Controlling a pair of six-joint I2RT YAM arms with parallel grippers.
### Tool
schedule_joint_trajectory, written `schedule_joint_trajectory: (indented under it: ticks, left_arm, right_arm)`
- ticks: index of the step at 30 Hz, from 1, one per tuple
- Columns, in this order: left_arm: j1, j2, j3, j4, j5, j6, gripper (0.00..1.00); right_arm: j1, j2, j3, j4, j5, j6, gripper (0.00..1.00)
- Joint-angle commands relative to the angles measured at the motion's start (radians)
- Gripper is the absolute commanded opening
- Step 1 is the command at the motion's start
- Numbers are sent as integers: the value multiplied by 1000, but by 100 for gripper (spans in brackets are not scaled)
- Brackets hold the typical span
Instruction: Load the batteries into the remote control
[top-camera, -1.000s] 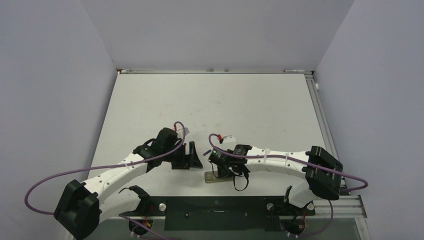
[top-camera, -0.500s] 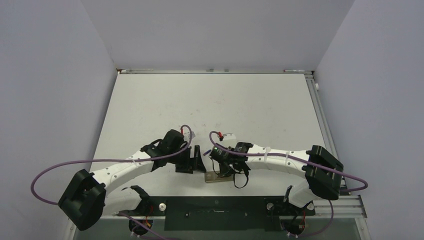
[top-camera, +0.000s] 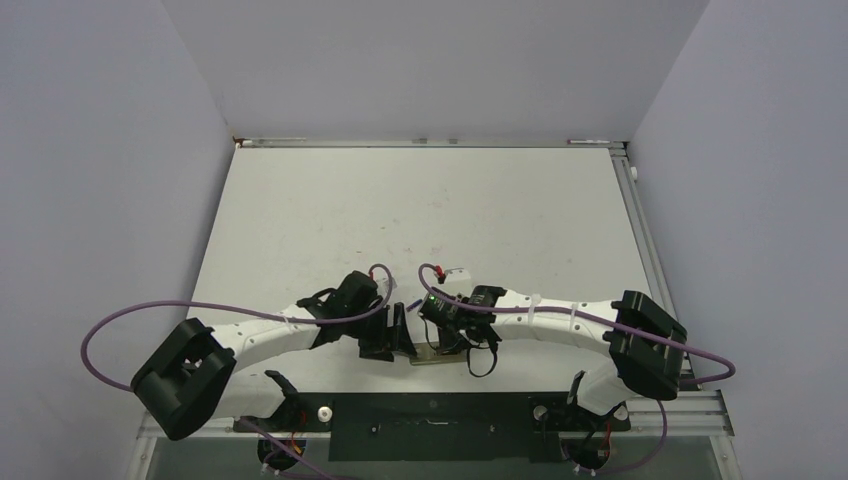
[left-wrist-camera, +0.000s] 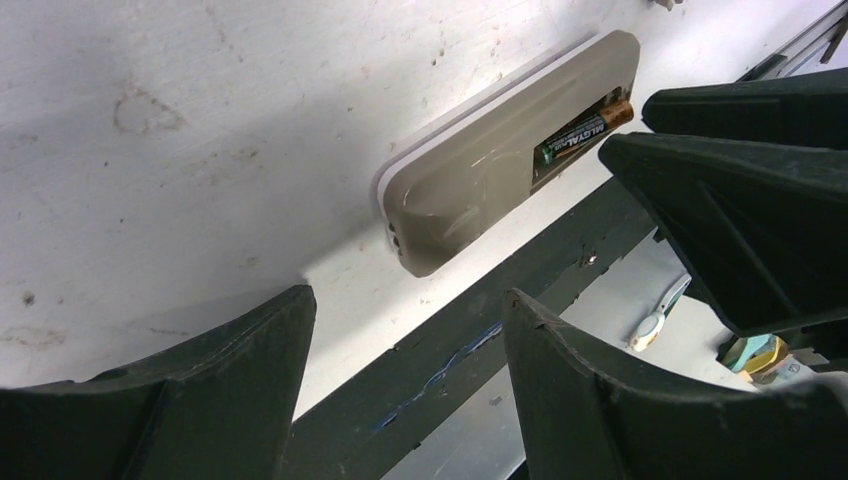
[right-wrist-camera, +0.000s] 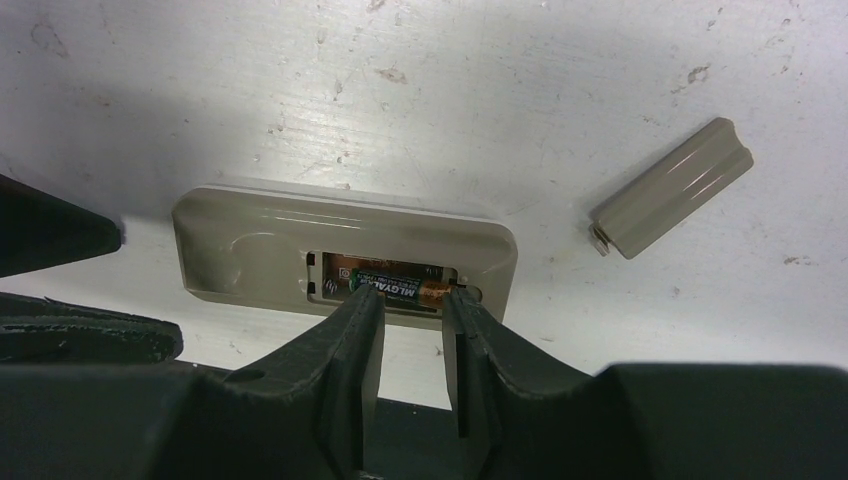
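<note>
The remote control (right-wrist-camera: 250, 235) lies back-up near the table's front edge, its battery recess uncovered. A brownish-gold and green battery (right-wrist-camera: 400, 290) lies in the recess. My right gripper (right-wrist-camera: 412, 300) reaches down on it, fingertips just over the battery, jaws a narrow gap apart. My left gripper (left-wrist-camera: 408, 295) hovers open and empty just left of the remote (left-wrist-camera: 470, 180), where the battery (left-wrist-camera: 585, 130) also shows. From above, both grippers (top-camera: 395, 335) (top-camera: 447, 338) crowd the remote (top-camera: 428, 357).
The loose greyish-beige battery cover (right-wrist-camera: 670, 190) lies on the table right of the remote. A black rail (left-wrist-camera: 480, 330) runs along the table's front edge right beside the remote. The right gripper's fingers (left-wrist-camera: 740, 200) stand close to my left gripper.
My left arm has swung right and forward, up to the remote, its jaws a little narrower. My right gripper's jaws have narrowed over the battery in the recess.
</note>
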Motion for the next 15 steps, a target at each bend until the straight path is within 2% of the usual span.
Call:
schedule_joint_trajectory:
  ticks: [1, 15]
  left_arm:
    - [-6, 22, -7, 116, 27, -39, 64]
    - [-4, 87, -9, 182, 45, -60, 50]
  right_arm:
    - [-2, -38, -14, 23, 4, 1, 29]
    - [-2, -52, -34, 29, -1, 12, 28]
